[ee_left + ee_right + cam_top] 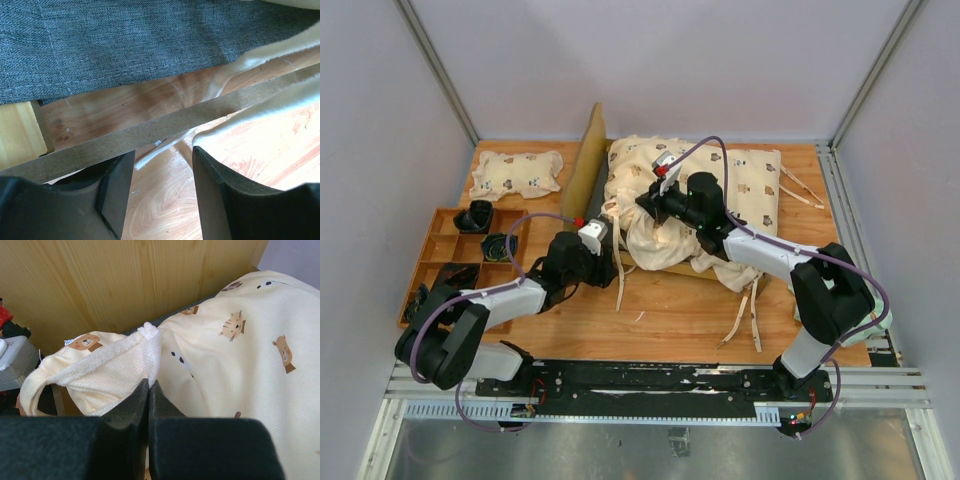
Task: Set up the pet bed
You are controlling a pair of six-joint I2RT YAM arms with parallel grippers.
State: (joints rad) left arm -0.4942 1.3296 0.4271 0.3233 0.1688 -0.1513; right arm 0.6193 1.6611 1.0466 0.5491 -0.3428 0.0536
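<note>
The pet bed (584, 160) lies at the table's middle with its wooden headboard (150, 280) to the left. Its grey fabric base (125, 45) and low side rail (175, 122) fill the left wrist view. A cream bear-print quilt (740, 185) is bunched over the bed. My right gripper (645, 203) hangs over the headboard end, shut on a folded edge of the quilt (115, 365), which it holds lifted. My left gripper (162, 167) stands open at the near rail. A cream tie and bare table show between its fingers (117, 190), and the tips reach the rail.
A small bear-print pillow (516, 172) lies at the back left. A wooden compartment tray (445, 225) with dark items stands on the left. Loose cream ties (752, 318) trail over the table on the right, and one tie (270, 50) crosses the rail.
</note>
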